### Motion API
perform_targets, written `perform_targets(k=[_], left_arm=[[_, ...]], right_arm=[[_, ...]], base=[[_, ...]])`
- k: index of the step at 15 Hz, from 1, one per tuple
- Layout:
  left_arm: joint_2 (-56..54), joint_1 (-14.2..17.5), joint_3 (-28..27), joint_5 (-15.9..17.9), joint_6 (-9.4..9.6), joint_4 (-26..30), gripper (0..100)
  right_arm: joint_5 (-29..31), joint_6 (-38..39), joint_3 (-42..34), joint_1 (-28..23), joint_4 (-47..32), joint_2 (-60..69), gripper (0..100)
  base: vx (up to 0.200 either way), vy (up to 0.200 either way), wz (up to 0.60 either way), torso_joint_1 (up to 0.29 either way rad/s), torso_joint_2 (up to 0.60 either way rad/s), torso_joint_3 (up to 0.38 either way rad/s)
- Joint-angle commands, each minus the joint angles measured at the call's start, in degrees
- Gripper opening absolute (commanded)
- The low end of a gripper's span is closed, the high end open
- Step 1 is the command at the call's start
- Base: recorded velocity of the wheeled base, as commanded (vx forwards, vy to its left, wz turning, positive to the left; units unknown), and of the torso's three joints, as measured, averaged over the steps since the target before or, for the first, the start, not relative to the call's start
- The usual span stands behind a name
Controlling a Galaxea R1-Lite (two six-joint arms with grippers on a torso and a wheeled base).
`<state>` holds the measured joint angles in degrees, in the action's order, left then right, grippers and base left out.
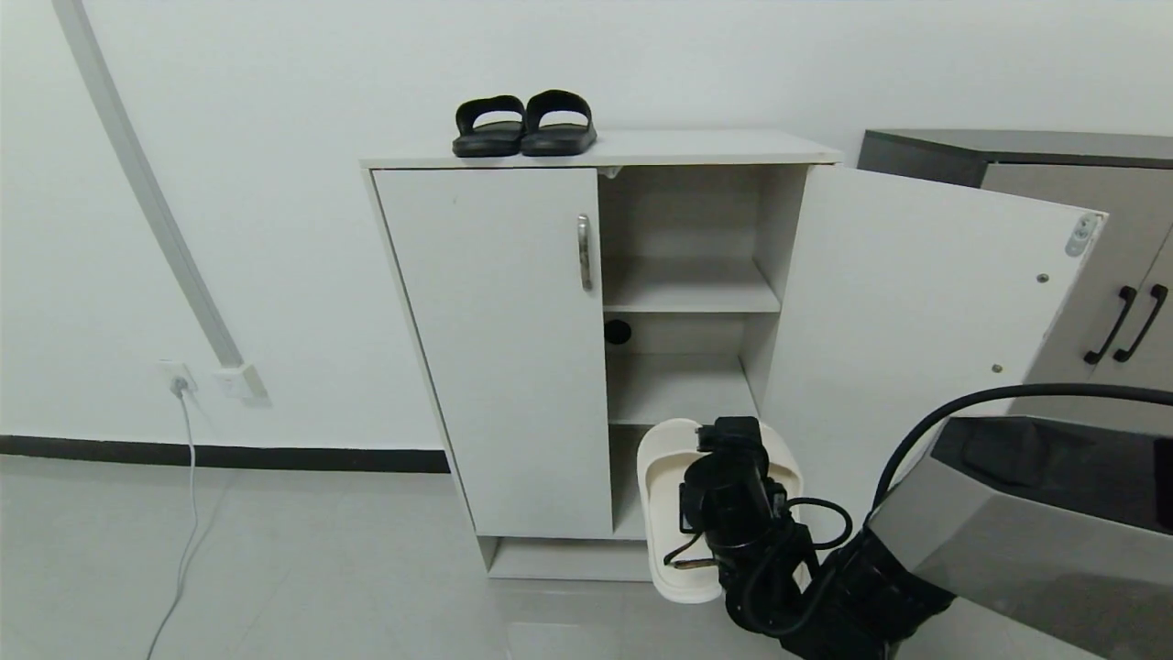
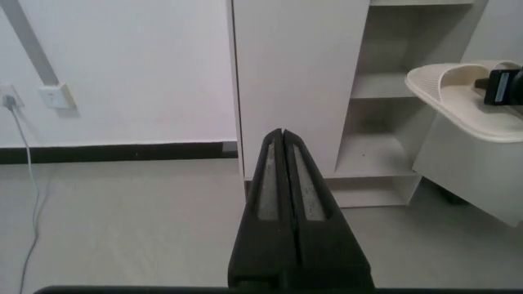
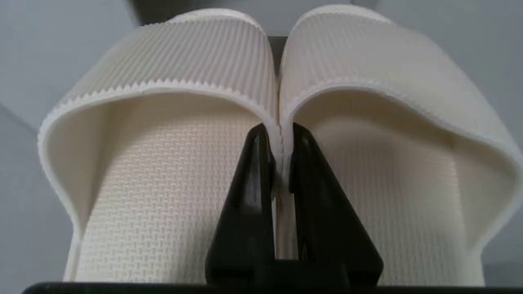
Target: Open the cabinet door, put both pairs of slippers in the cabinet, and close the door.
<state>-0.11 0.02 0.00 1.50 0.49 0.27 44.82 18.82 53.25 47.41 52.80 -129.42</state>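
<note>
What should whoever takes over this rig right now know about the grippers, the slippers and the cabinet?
Right gripper: shut on the pair of cream ribbed foam slippers, pinching their inner edges together, held low in front of the cabinet's open right side, not yet on a shelf.
Left gripper: shut, empty, low, facing the white wooden cabinet.
Pair of black slide slippers: on the cabinet top.
Done: right door open.
To do: set the cream pair on a shelf, fetch and stow the black pair, close the door.
</note>
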Motion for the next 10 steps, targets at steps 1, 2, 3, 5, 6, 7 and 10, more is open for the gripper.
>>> perform_targets(k=[1,2,3,5,6,7,10], left_arm=[[0.11,0.06,0.0,-0.01,-0.05,0.0,0],[0.11,0.06,0.0,-0.01,-0.05,0.0,0],[0.11,0.06,0.0,-0.01,-0.05,0.0,0],[0.11,0.06,0.0,-0.01,0.04,0.0,0],[0.11,0.06,0.0,-0.01,0.04,0.0,0],[0.11,0.06,0.0,-0.01,0.04,0.0,0],[0.2,0.06,0.0,-0.01,0.04,0.0,0]], right_arm=[[-0.18,-0.01,-0.16,0.05,0.64,-1.01,0],[-0.44,-0.19,-0.34,-0.12,1.87,-1.28,0],[-0.79,-0.63,-0.34,-0.21,3.45,-2.07,0],[-1.23,-3.27,-0.34,-0.92,8.11,-3.74,0],[-2.29,-4.41,-0.51,-1.18,11.19,-4.62,0],[-3.16,-5.46,-0.78,-1.35,13.74,-5.76,0],[-3.43,-7.13,-0.6,-1.88,17.6,-9.01,0]], base=[[0.0,0.0,0.0,0.0,0.0,0.0],[0.0,0.0,0.0,0.0,0.0,0.0],[0.0,0.0,0.0,0.0,0.0,0.0],[0.0,0.0,0.0,0.0,0.0,0.0],[0.0,0.0,0.0,0.0,0.0,0.0],[0.0,0.0,0.0,0.0,0.0,0.0],[0.0,0.0,0.0,0.0,0.0,0.0]])
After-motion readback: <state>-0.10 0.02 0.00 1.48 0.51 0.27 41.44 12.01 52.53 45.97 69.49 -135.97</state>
